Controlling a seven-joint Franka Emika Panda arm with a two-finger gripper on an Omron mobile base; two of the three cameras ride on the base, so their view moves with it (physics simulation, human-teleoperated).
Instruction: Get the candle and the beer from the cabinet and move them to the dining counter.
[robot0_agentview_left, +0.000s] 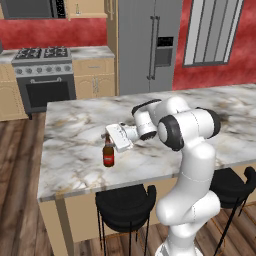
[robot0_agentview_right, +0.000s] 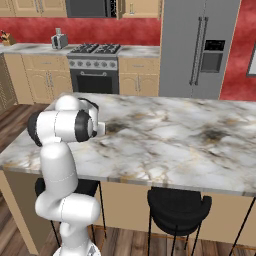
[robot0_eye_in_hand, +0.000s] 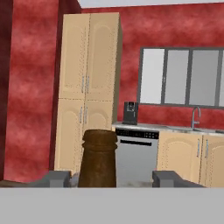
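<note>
Marble dining counter — beer upright, fingers apart beside neck

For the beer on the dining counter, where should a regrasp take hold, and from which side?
Probably at the narrow neck, from the side. The beer stands upright on the dining counter, and the gripper already straddles that neck level, one finger on each side.

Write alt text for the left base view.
A dark brown glass beer bottle with a red label stands upright on the long marble-topped dining counter, with the white arm's tool at its neck. Black stools sit below; a gas stove and grey fridge stand behind.
</note>
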